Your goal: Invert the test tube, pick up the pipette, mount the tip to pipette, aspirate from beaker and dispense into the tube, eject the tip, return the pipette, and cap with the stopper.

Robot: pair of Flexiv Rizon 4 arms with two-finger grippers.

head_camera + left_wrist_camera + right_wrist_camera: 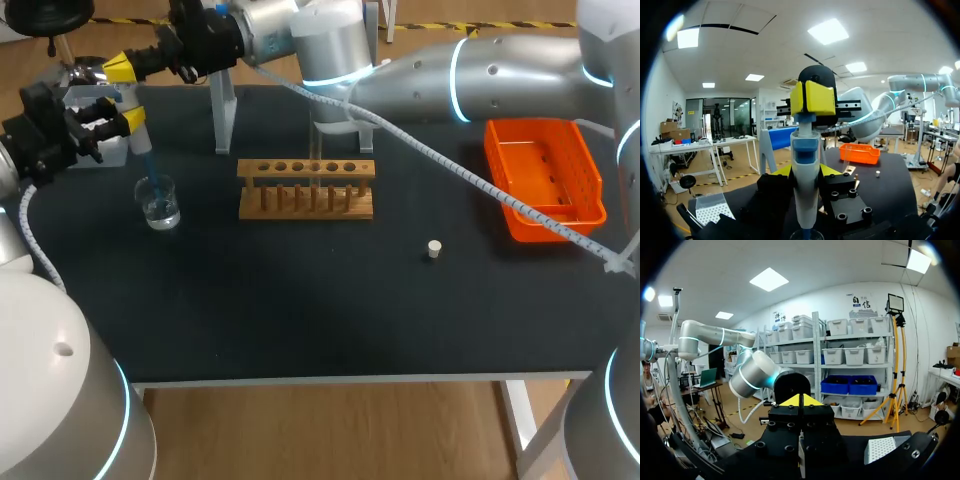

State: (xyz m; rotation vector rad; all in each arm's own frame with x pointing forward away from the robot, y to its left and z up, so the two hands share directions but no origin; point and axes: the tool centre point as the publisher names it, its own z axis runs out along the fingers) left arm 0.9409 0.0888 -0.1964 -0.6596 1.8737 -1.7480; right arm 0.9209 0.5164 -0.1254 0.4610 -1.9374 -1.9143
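Where the left gripper (pixel 127 121) sits: far left of the table (pixel 300 300), its fingers clamped from 2 sides on the pipette (pixel 805 190).
pipette: upright in that grip, white body with a blue band, standing directly over the beaker (pixel 160 205).
pipette tip (pixel 147 168): blue, mounted on the lower end and pointing down into the beaker; whether it touches the liquid cannot be told.
right gripper (pixel 121 68): 2 yellow tips pressed together with nothing between them, set on top of the pipette's upper end; its arm reaches across the far edge from the right.
beaker: on the table just near of the left gripper and left of the rack (pixel 305 190), with clear liquid in its bottom.
rack: wooden, at the middle of the table.
test tube: cannot be made out for certain at the rack.
stopper (pixel 434 249): small and pale, lying alone, right of and nearer than the rack.
orange tray (pixel 540 126): far right.
tip box (pixel 882 450): far left, beside the left gripper.
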